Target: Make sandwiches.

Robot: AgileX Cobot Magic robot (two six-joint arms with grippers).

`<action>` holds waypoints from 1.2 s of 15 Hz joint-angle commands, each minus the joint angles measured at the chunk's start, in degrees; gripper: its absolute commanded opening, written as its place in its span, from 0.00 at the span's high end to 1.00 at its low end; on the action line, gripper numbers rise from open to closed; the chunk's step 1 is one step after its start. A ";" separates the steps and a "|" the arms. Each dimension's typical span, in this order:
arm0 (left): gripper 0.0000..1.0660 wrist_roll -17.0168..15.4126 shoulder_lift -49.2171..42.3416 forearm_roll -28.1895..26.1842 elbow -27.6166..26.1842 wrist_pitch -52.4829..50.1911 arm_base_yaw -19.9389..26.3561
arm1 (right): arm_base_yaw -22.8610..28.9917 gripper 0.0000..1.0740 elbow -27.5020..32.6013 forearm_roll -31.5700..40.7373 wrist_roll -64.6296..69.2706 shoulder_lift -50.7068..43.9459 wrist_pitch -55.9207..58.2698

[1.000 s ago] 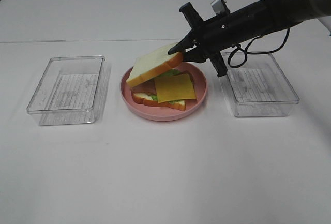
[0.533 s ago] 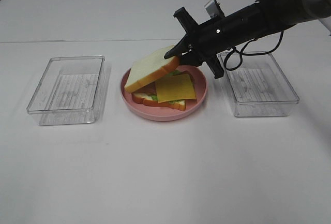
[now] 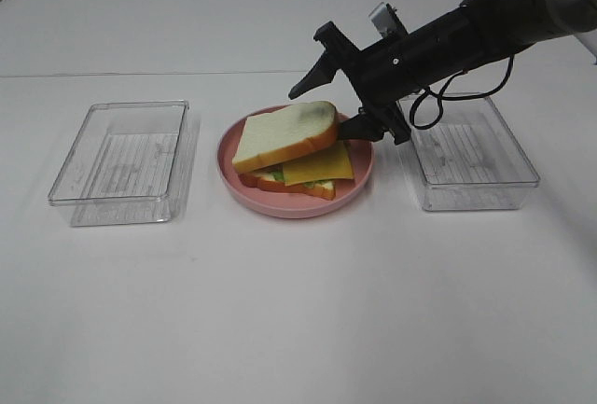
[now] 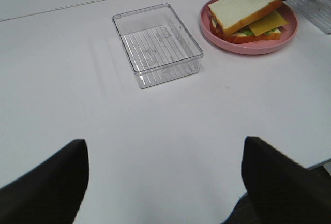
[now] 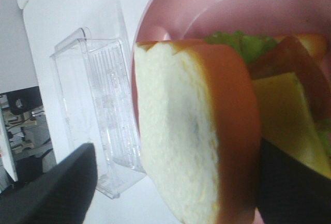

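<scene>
The sandwich (image 3: 289,152) sits on a pink plate (image 3: 280,206). It is a bottom bread slice, green lettuce (image 5: 243,45), a brown strip and a yellow cheese square (image 3: 322,166). A top bread slice (image 3: 284,133) lies slightly tilted on the stack. My right gripper (image 3: 322,110) is open at the slice's right end, one finger above the crust and one beside it. In the right wrist view the slice (image 5: 191,131) fills the space between the spread fingers (image 5: 67,182). My left gripper (image 4: 163,144) is open over bare table, well short of the sandwich (image 4: 248,9).
A clear plastic tray (image 3: 126,157) stands left of the plate, and a second clear tray (image 3: 476,157) lies right of it, under my right arm. White table surrounds them. The left wrist view shows the left tray (image 4: 158,45) and the plate (image 4: 258,48).
My right gripper has opened and let go of the top bread slice. The slice dropped from a raised tilt onto the cheese and stack. The left gripper has not moved.
</scene>
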 commanded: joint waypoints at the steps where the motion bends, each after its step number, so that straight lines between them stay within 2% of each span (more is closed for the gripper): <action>1: 0.27 0.06 -0.46 -0.17 0.40 -0.57 0.06 | 0.11 0.24 0.34 -4.98 -0.40 -1.72 -0.29; 4: 0.27 0.06 -0.46 -0.17 0.40 -0.57 0.06 | 0.11 0.24 0.34 -16.50 2.35 -5.67 0.80; 5: 0.27 0.06 -0.46 -0.17 0.40 -0.57 0.06 | 0.11 0.24 0.34 -18.22 2.98 -6.25 1.15; 7: 0.27 0.06 -0.46 -0.17 0.40 -0.57 0.06 | 0.11 0.24 0.34 -27.16 5.96 -9.97 2.92; 11: 0.27 0.06 -0.46 -0.17 0.40 -0.57 0.06 | 0.11 0.24 0.34 -42.06 5.16 -19.94 13.64; 15: 0.27 0.06 -0.46 -0.17 0.40 -0.57 0.06 | 0.11 0.25 0.69 -49.10 5.79 -32.72 22.80; 18: 0.27 0.06 -0.46 -0.17 0.40 -0.57 0.06 | 0.11 0.25 9.45 -50.59 5.79 -47.67 23.89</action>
